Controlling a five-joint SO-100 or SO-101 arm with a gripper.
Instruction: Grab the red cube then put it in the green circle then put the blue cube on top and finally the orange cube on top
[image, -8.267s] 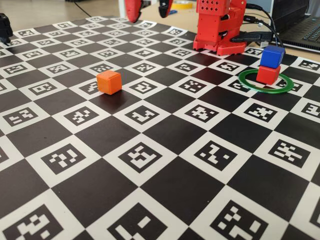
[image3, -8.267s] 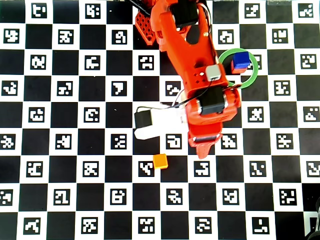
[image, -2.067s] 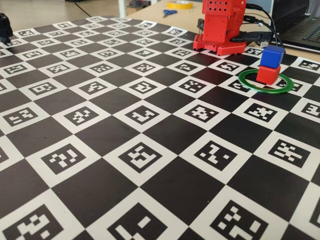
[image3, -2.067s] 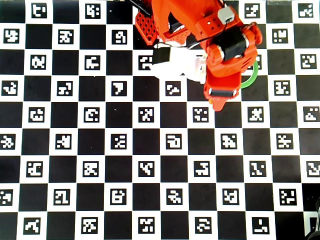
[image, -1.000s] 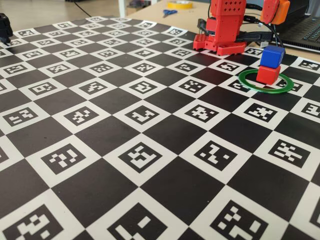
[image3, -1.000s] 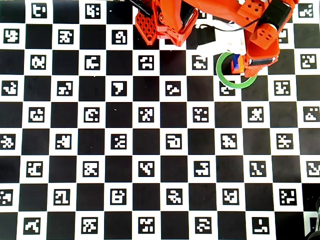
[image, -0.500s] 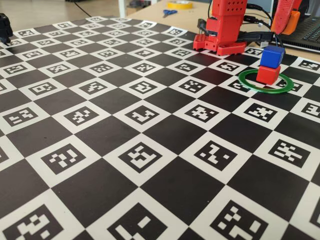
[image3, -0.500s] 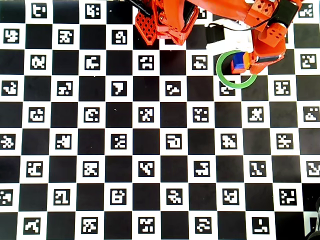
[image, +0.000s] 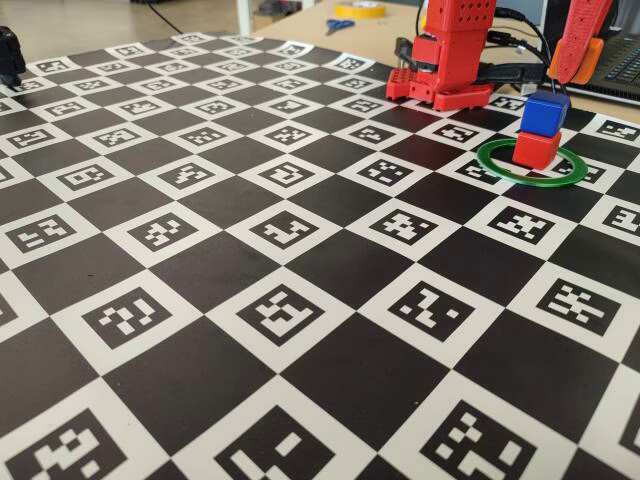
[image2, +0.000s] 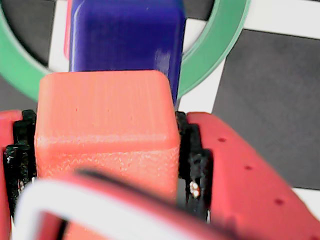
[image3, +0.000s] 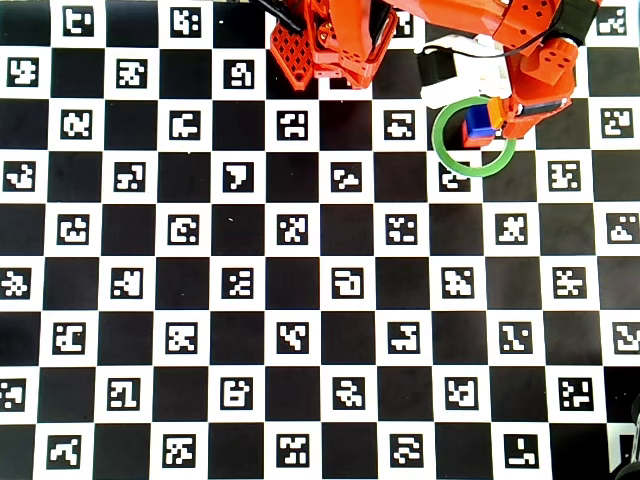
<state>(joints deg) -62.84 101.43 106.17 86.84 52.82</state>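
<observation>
The blue cube (image: 545, 112) sits on the red cube (image: 537, 149) inside the green circle (image: 500, 166) at the board's far right. My gripper (image: 578, 65) hangs just above and behind that stack, shut on the orange cube (image: 589, 60). In the wrist view the orange cube (image2: 107, 120) fills the space between the red fingers (image2: 235, 165), with the blue cube (image2: 125, 35) and the green circle (image2: 215, 55) right beyond it. From overhead, the orange cube (image3: 496, 109) is beside the blue cube (image3: 480, 120), partly over it, within the green circle (image3: 470, 170).
The red arm base (image: 450, 60) stands at the board's far edge, left of the ring. Behind it lie scissors (image: 340, 25), a yellow tape roll (image: 362, 8) and a laptop (image: 612, 62). A black object (image: 10, 55) sits at the far left.
The gripper, carrying the orange cube, has swung from the middle of the board to the ring and over the last second edged closer to the blue cube.
</observation>
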